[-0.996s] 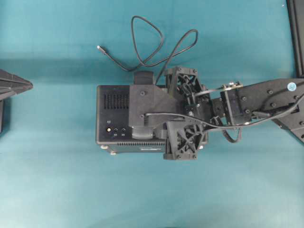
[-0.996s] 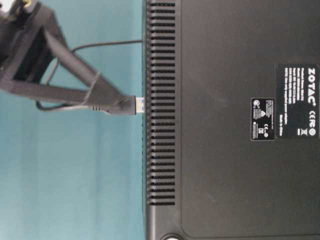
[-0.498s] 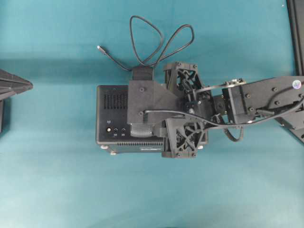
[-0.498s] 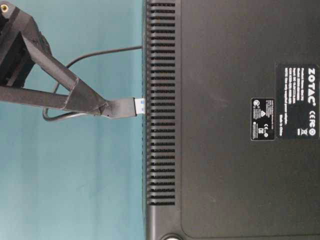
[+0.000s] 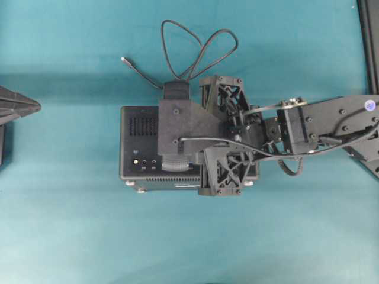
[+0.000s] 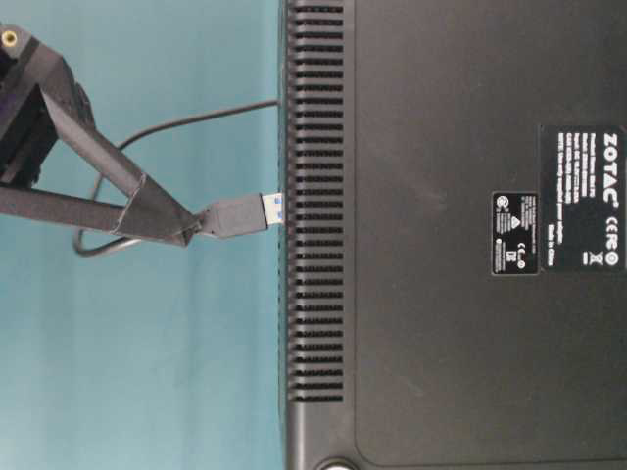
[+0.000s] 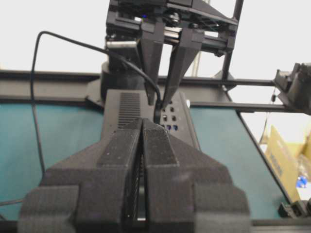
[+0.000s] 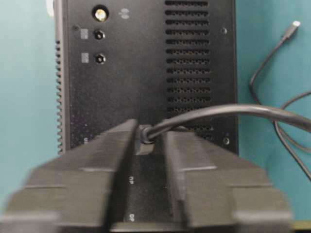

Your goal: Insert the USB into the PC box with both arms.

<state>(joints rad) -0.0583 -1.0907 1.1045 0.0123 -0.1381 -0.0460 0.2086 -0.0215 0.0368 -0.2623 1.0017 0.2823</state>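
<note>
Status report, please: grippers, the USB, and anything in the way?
Right gripper jaws loosely around USB tail. Left gripper shut, empty, clear of PC box. USB's silver tip at the PC box's vented side; nothing in the way.

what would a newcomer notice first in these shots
First, the black PC box on the teal table, with the right tool over it. In the table-level view that tool pinches the USB, its silver tip at the box's vented side. Behind, the thin cable curls in loops.
</note>
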